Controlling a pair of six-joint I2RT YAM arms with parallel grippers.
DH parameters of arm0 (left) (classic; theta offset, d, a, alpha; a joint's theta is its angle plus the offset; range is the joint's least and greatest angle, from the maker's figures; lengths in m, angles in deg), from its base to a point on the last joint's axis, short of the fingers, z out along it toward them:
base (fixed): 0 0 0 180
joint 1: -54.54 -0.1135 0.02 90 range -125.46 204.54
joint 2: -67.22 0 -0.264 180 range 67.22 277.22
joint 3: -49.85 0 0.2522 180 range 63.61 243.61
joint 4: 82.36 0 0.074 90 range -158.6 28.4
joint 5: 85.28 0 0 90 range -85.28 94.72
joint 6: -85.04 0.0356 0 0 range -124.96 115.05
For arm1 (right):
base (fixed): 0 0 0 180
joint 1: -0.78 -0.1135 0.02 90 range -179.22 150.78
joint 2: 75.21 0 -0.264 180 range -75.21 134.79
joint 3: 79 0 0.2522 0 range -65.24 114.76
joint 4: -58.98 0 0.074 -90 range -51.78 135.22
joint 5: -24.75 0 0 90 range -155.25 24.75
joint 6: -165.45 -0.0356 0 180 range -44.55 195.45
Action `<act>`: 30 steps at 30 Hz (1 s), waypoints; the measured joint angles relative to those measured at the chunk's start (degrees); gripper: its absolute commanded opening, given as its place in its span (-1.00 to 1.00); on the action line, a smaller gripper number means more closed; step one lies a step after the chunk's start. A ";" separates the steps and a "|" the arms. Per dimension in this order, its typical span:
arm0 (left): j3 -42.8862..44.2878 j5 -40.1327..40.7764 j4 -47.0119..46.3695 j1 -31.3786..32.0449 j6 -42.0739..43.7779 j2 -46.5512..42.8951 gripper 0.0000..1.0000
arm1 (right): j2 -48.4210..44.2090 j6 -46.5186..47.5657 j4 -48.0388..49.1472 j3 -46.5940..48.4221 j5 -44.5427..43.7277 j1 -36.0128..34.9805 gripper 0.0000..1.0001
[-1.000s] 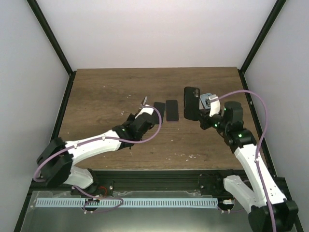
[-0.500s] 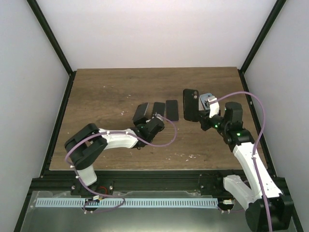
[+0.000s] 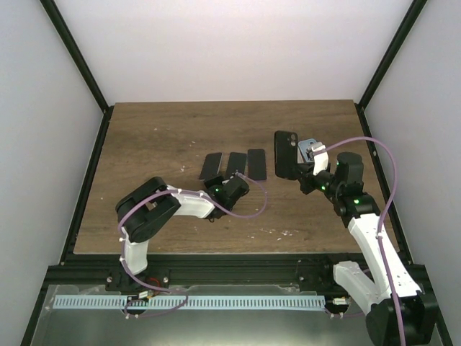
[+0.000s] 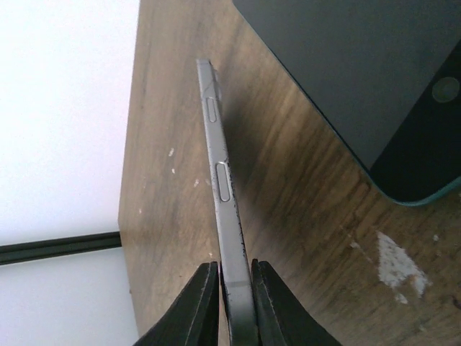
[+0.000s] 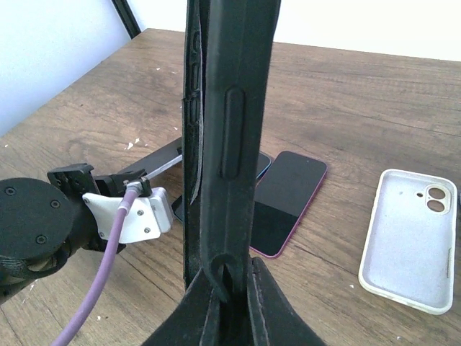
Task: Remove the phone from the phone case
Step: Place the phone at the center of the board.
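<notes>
**Progress.** The phone looks to be out already; what is left is setting it down and letting go.

1. Left gripper (image 4: 235, 270): opening to let go of the near end of the phone (image 4: 220, 173). The phone is tipped on its edge at table centre, left of the others.
2. Right gripper (image 5: 230, 277): grasping the black case (image 5: 230, 86), held upright above the table's right half. Seen edge-on, it is probably empty, though that view cannot confirm it.
3. Second phone (image 3: 235, 164) and third phone (image 3: 256, 164): flat, side by side, between phone and case.
4. White case (image 5: 410, 241): lying open side up, apart from the phones.

**Surface.** Table (image 3: 158, 137): brown wood, scuffed, with pale specks.

**Room.** White walls (image 3: 230, 50) on the left, far and right sides, with black posts (image 3: 75, 54) at the far corners.
</notes>
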 measured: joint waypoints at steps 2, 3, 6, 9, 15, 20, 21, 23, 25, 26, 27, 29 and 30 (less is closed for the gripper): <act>0.04 -0.39 0.59 -0.11 -0.70 0.63 -0.70 | 0.00 0.00 0.11 -0.04 0.00 0.00 -0.99; 0.04 -0.68 0.98 -0.20 -1.16 0.76 -0.69 | 0.00 0.00 0.24 -0.07 0.00 0.00 -0.99; 0.39 -1.40 2.38 -0.63 -2.78 0.79 -0.59 | 0.00 0.00 0.33 -0.39 0.00 0.00 -0.99; 1.31 -2.14 3.69 -1.11 -4.68 0.79 -0.47 | 0.00 0.00 0.31 -0.66 -0.02 0.00 -0.99; 2.27 -3.61 6.23 -1.64 -7.89 0.79 -0.24 | 0.00 0.00 0.35 -0.66 0.00 0.00 -0.99; 3.80 -4.68 9.49 -1.73 -11.04 0.79 -0.01 | 0.02 0.00 0.35 -0.66 -0.04 0.00 -0.99; 4.20 -4.90 10.49 -1.73 -12.22 0.79 0.01 | 0.02 0.00 0.35 -0.66 -0.11 0.00 -0.99; 4.57 -5.25 12.04 -1.73 -13.81 0.76 0.06 | 0.02 0.00 0.35 -0.66 -0.24 0.00 -0.99; 4.61 -6.01 14.12 -1.73 -16.17 0.33 0.10 | 0.02 0.00 0.33 -0.66 -0.42 0.00 -0.99; 4.61 -6.38 15.26 -1.75 -17.03 0.02 0.11 | 0.02 0.00 0.31 -0.66 -0.48 0.00 -0.99; 4.61 -7.04 16.55 -1.77 -18.32 -0.50 0.12 | 0.04 0.02 0.28 -0.66 -0.63 0.00 -0.99; 4.61 -8.33 19.12 -1.77 -20.68 -2.05 0.15 | 0.35 0.09 0.02 -0.52 -0.96 0.00 -0.99; 4.61 -8.98 20.17 -1.77 -21.55 -2.89 0.15 | 0.83 0.24 -0.70 -0.11 -1.25 0.00 -0.99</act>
